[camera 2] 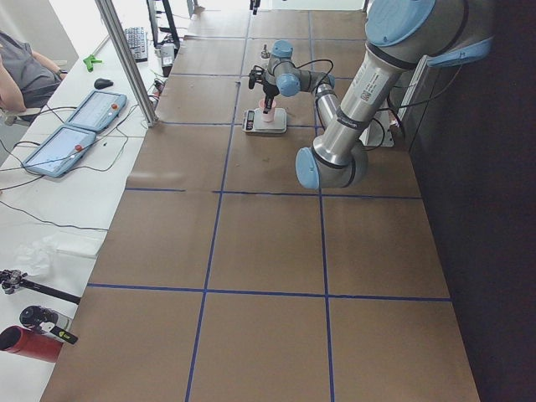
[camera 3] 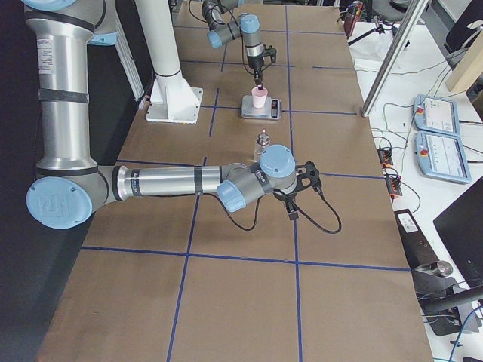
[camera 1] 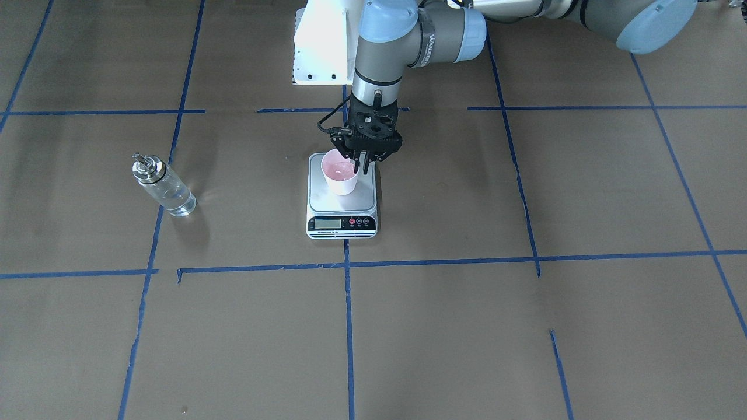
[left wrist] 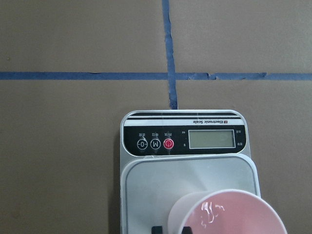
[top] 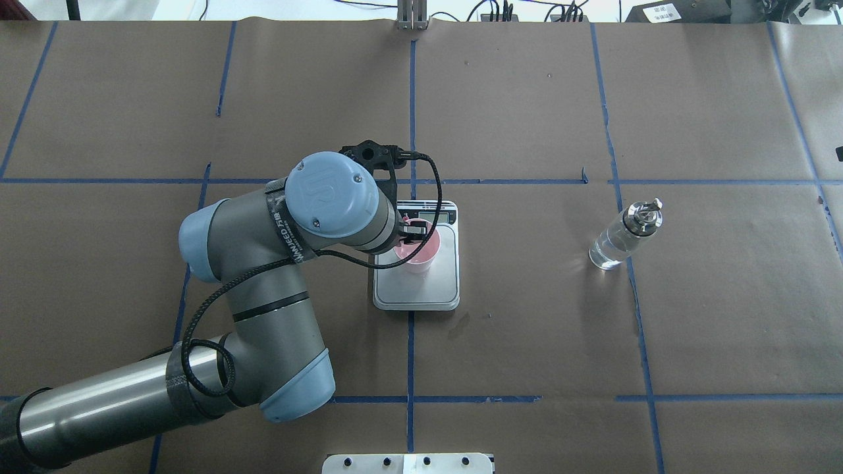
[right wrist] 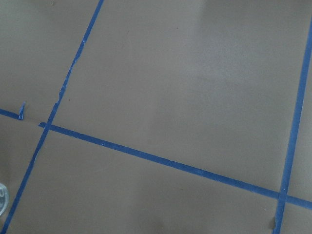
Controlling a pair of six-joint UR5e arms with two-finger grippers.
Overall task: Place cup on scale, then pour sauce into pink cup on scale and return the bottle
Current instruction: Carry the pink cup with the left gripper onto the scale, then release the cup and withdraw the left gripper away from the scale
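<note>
Cup (camera 1: 339, 172)'s down on the scale (camera 1: 344, 203) under my left gripper (camera 1: 362, 165), jaws narrow, already opening to let go of its rim. Next: finish releasing, lift straight clear, then the bottle (camera 1: 166, 188).

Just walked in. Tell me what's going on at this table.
The left gripper is down at the pink cup, its fingers straddling the rim and already opening to let it go. The cup stands upright on the steel platform of the scale. The bottle stands alone on the table to the robot's right, so pouring looks not yet begun. The right gripper hangs near the bottle; I can't tell if it's open.
</note>
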